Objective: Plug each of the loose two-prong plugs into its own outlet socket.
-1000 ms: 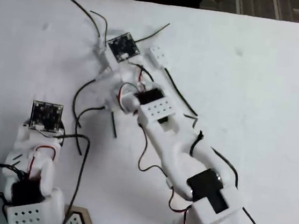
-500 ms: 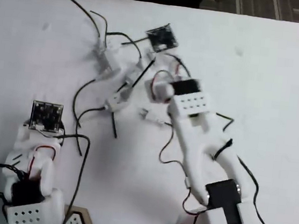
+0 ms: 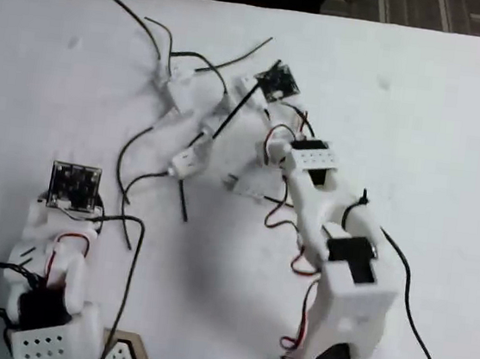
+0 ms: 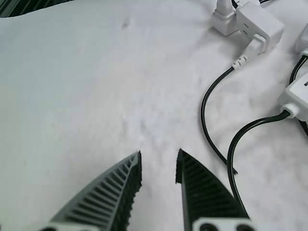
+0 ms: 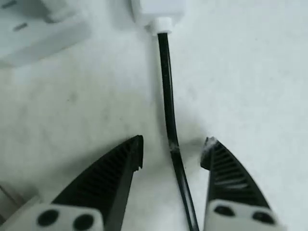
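Observation:
Several white plugs and outlet blocks with black cables lie across the far middle of the white table (image 3: 454, 126): one pair (image 3: 168, 85), a block (image 3: 186, 160) and a small piece (image 3: 241, 184). My right gripper (image 5: 174, 144) is open just above the table, and a black cable (image 5: 166, 96) runs between its fingers to a white plug (image 5: 159, 9). A white outlet block (image 5: 38, 33) lies beside that plug. My left gripper (image 4: 159, 161) is open over bare table. A joined outlet and plug (image 4: 252, 24) and another plug (image 4: 298, 94) lie farther off.
The right arm (image 3: 337, 242) stretches from the near edge towards the far middle. The left arm (image 3: 52, 271) is folded at the near left corner. Loose black cables (image 3: 132, 176) loop between them. Bare table spreads to the far right and far left.
The right arm has swung its wrist to the right side of the far middle cluster and drawn its elbow in. Some plugs and cables shifted with it. The left arm has not moved.

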Motion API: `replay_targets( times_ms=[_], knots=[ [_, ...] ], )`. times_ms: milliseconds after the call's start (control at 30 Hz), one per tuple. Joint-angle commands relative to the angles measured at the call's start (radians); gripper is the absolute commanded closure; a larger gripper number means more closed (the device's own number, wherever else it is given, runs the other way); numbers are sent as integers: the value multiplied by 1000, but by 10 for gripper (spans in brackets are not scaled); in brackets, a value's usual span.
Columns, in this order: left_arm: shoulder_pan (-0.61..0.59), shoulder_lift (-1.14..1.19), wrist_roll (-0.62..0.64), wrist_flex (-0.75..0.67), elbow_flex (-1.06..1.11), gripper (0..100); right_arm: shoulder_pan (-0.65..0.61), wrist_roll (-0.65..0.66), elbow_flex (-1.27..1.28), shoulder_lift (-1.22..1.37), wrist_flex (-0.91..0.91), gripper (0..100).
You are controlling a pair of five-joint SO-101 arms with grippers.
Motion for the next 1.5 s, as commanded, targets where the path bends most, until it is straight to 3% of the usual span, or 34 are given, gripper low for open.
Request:
replay_targets(
  times_ms=[0,133,267,500,900,1133,1467],
  knots=[
    [-5,-8,-9,-18,-6,865,18,6,-104,82,-22,818],
    [-5,-8,-9,-18,-6,865,24,11,-172,168,-22,985],
    [-5,-8,-8,-18,-6,865,22,9,-176,140,53,984],
    [-5,-8,-8,-18,-6,865,22,0,-176,-90,343,981],
    [-5,-8,-8,-18,-5,865,5,-276,-175,-561,791,981],
    [-5,-8,-6,-18,-5,865,-154,-351,-60,-832,963,981],
    [-5,-8,-5,-18,-5,865,-458,-457,367,-980,779,981]
  ],
)
